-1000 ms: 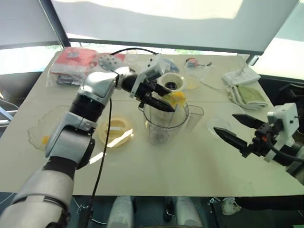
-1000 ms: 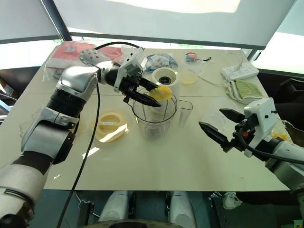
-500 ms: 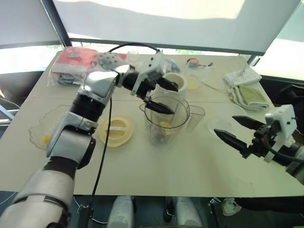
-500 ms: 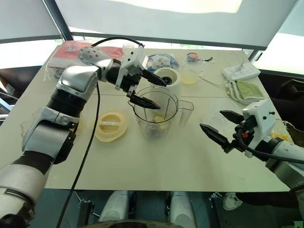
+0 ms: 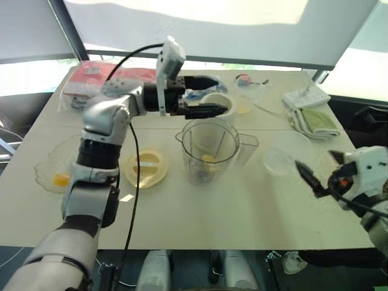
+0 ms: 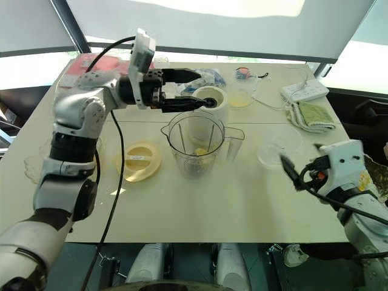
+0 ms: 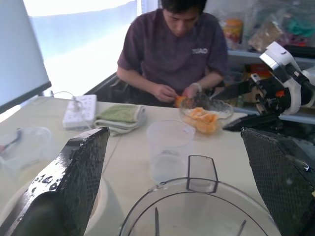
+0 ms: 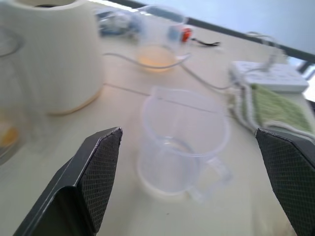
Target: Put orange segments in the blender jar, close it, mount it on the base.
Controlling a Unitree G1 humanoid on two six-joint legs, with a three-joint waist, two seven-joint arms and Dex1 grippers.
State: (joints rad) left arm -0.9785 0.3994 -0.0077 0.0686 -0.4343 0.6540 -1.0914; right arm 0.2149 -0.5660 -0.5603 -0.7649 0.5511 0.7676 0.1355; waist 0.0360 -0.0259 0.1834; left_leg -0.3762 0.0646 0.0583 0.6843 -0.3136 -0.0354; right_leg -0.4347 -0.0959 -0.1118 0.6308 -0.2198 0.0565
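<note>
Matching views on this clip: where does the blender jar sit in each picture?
Left eye view: blender jar at mid-table, picture centre.
Right eye view: same spot, centre.
Left wrist view: its rim and handle, between the open jaws.
Right wrist view: a blurred clear sliver beside the base.
Shared landmark: the small clear cup.

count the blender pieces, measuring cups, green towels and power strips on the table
blender pieces: 3 (blender jar, base, lid)
measuring cup: 1
green towel: 1
power strip: 1
total: 6
</note>
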